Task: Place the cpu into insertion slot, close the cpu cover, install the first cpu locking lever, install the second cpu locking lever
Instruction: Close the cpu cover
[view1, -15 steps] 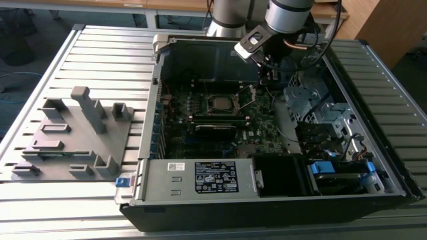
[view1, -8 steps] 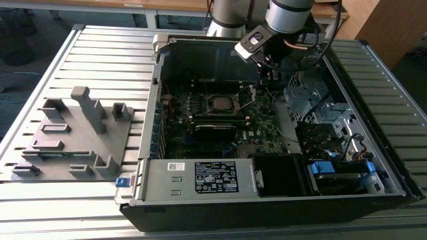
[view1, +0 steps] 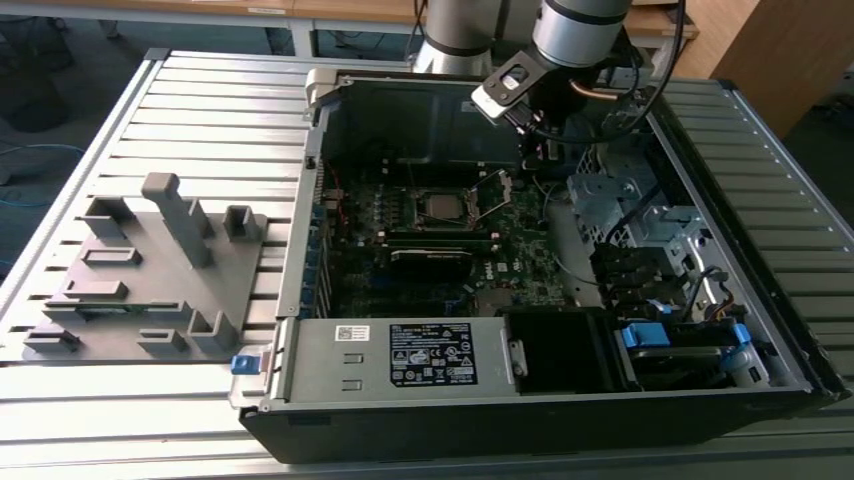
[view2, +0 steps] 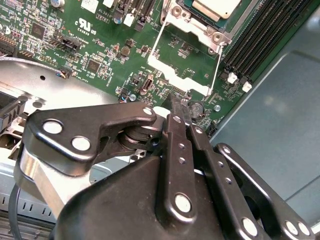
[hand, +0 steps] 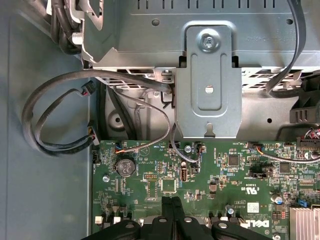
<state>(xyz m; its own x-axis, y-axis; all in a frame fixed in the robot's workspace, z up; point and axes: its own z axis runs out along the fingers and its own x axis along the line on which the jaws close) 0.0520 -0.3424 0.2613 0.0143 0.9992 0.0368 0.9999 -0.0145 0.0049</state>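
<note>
1. The exterior view gives you the whole layout. The open computer case (view1: 318, 170) lies on the slatted table (view1: 200, 110), and the gripper (view1: 534, 150) is low inside it, near the cpu cover (view1: 498, 190). The cover stands tilted up off the insertion slot (view1: 418, 208), and the cpu (view1: 441, 207) lies flat in the slot.
2. The second wrist view brings you close. The gripper (view2: 176, 102) has its two fingers pressed together with nothing visible between them, and its tips are right at the free edge of the raised cpu cover (view2: 170, 72).
3. The first wrist view shows you the gripper (hand: 172, 200) over the green board, facing a grey metal bracket (hand: 209, 90) and looped cables (hand: 55, 115).
4. In the second wrist view the frame edge cuts off the cpu (view2: 215, 7), and you cannot tell whether the tips actually touch the cover.
5. You can count one cpu, one cover, one slot and two fingers.
</note>
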